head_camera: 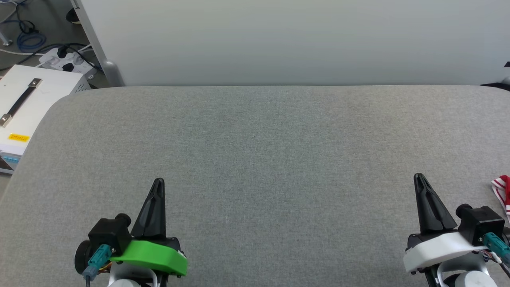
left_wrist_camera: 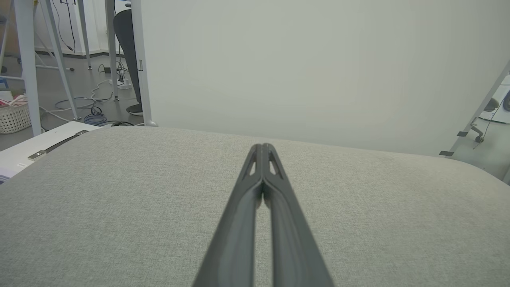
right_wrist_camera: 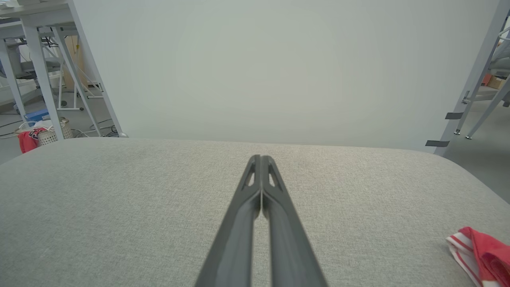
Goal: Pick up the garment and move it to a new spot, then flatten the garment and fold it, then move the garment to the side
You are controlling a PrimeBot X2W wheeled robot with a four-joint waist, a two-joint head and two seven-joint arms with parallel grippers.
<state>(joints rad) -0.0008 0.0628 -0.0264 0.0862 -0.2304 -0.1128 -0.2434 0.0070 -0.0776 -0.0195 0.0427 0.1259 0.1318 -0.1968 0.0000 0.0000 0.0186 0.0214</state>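
Observation:
Only a corner of the garment (head_camera: 503, 192) is in sight: red cloth with red-white striped trim at the right edge of the grey table (head_camera: 255, 159), just right of my right gripper (head_camera: 419, 177). The right wrist view has that corner of the garment (right_wrist_camera: 480, 255) at its lower right, apart from the right gripper (right_wrist_camera: 261, 158). Both grippers hover low over the table near its front edge. My left gripper (head_camera: 158, 181) sits at the lower left. Its left gripper (left_wrist_camera: 263, 147) fingers meet at the tips, with nothing between them. The right one is shut the same way.
A pale grey partition (head_camera: 279, 40) stands along the table's far edge. A white case with a black handle (head_camera: 24, 107) sits off the table's left side, with a power strip and cables (head_camera: 63, 59) on the floor behind it. A basket (right_wrist_camera: 48, 135) stands far left.

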